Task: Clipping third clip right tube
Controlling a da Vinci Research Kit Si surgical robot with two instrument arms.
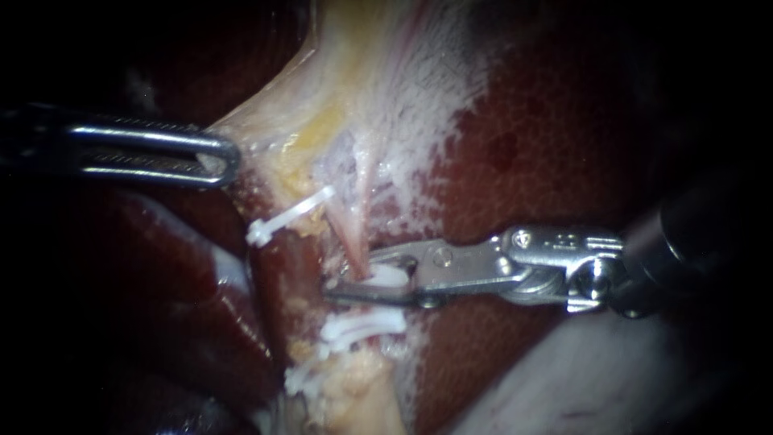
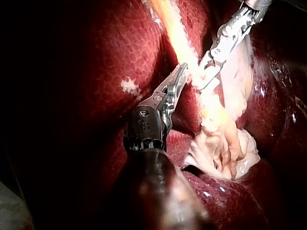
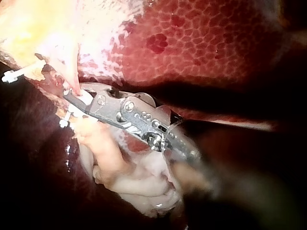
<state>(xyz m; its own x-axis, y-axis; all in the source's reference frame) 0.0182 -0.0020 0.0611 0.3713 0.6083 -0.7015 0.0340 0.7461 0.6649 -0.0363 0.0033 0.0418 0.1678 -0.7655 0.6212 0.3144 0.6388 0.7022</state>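
The liver (image 1: 547, 145) fills most of the endoscope view, dark red and bare above the right instrument's shaft, so that side lies open. A pale sheet (image 1: 378, 89) of yellow-white tissue runs down the middle and narrows into a stalk at the lower edge. Its left border is drawn out sideways.

The left instrument (image 1: 221, 157) comes in level from the left edge. Its jaws lie together at that drawn-out border and seem to pinch it, though the flat-on angle leaves the bite hard to judge. In the left wrist view the tips meet the yellow band in the same way. It sits well apart from the other instrument, with free liver beneath it.

The right instrument (image 1: 354, 278) reaches in from the right. Its jaws stand apart, one on each side of the right tube (image 1: 353, 234), a thin pink strand that drops from the sheet straight into them. Seated between both jaws is a white clip (image 1: 388, 276), not yet pressed flat.

Room there is tight. The lower clips (image 1: 362, 326) sit just beneath the under jaw, and an upper clip (image 1: 290, 216) lies near, above and to the left, slanting across the stalk's edge
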